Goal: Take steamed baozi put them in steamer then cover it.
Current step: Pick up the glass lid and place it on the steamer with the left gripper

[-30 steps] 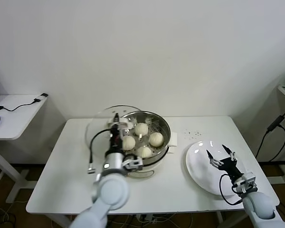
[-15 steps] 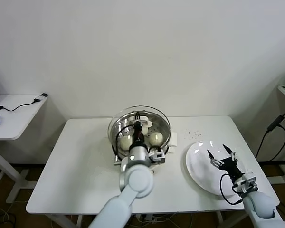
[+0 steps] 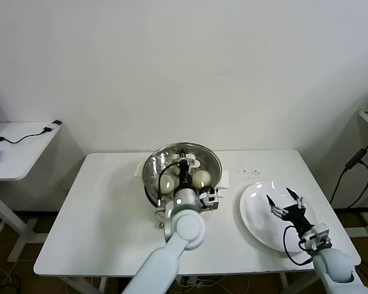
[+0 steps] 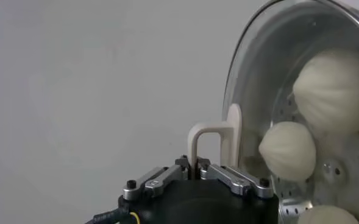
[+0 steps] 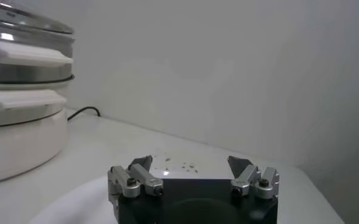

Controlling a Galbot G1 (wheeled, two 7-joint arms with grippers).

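Observation:
The steel steamer [image 3: 152,184] stands mid-table on its white base, with several cream baozi [image 3: 201,178] inside. My left gripper [image 3: 183,162] is shut on the cream handle [image 4: 213,135] of the glass cover [image 3: 210,160], which it holds over the pot. In the left wrist view the cover [image 4: 239,79] lies before the baozi [image 4: 287,150]. My right gripper [image 3: 285,204] is open and empty above the white plate [image 3: 256,215]. The right wrist view shows it [image 5: 190,165], with the covered steamer [image 5: 21,67] far off.
A white side table [image 3: 18,153] with a cable stands at the left. Dark specks [image 3: 251,171] lie on the table between the steamer and the plate. A black cable [image 3: 356,164] hangs at the right wall.
My left gripper has carried the cover from the steamer's left side to the right, over the pot, and lowered it. The right arm has barely moved.

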